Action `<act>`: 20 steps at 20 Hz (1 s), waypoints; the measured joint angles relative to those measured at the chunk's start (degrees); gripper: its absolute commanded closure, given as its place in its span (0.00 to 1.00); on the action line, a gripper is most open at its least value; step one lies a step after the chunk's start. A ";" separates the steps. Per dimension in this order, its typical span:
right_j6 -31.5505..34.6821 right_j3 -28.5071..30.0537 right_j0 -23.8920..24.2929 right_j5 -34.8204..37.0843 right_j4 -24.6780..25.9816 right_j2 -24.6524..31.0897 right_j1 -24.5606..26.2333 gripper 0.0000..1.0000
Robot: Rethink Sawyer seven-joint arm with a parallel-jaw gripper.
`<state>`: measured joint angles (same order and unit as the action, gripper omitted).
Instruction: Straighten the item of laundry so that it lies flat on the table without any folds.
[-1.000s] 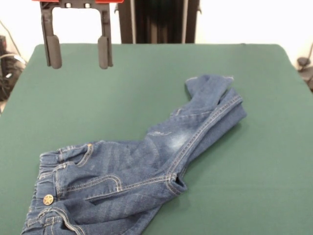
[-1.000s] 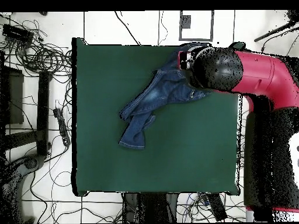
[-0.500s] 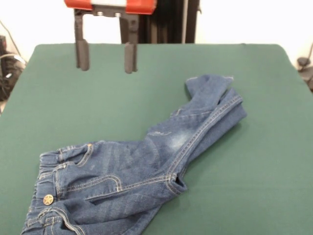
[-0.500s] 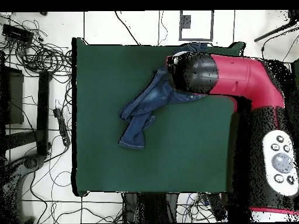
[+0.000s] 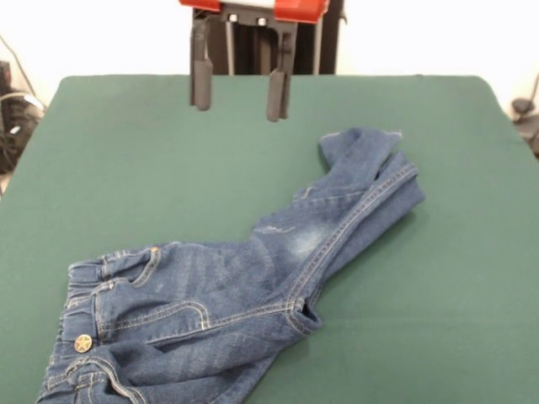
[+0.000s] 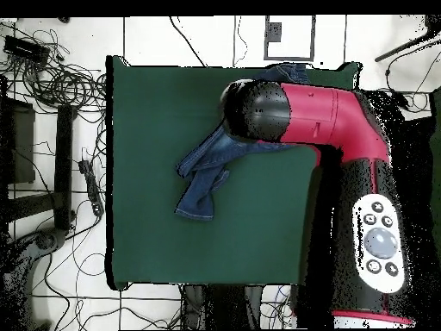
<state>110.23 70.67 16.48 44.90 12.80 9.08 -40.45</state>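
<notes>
Green felt desk (image 5: 118, 168) fills most of the front view. Jeans (image 5: 244, 295) lie from lower left toward centre right of that frame, waistband at lower left, legs stacked one over the other with the cuff end doubled back at upper right. Judged: flattening not done; legs remain to be separated and spread. Claw (image 5: 240, 84), upper centre, hangs high above the jeans, fingers spread, holding nothing, apart from the denim.

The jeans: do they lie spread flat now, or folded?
Folded. On the jeans, one leg lies doubled over the other, its cuff turned up, on the table.
</notes>
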 measured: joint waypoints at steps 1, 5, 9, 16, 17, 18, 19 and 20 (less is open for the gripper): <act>1.80 0.01 -0.23 0.00 -1.20 -0.59 0.04 0.00; 9.60 -0.03 -0.35 0.00 -6.27 -3.06 0.16 0.00; 16.17 -0.86 -0.63 0.00 -9.58 -6.08 0.82 0.00; 26.31 -4.75 -1.95 1.34 -12.27 -12.24 4.46 0.00; 27.38 -5.51 -2.24 2.09 -12.47 -13.16 5.10 0.00; 28.30 -6.21 -2.61 2.87 -12.52 -14.07 5.66 0.00; 29.01 -6.71 -2.95 3.51 -12.53 -14.81 6.07 0.00; 30.78 -7.90 -3.83 4.96 -12.57 -16.60 7.11 0.00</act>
<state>141.01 62.77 12.64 49.87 0.24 -7.52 -33.34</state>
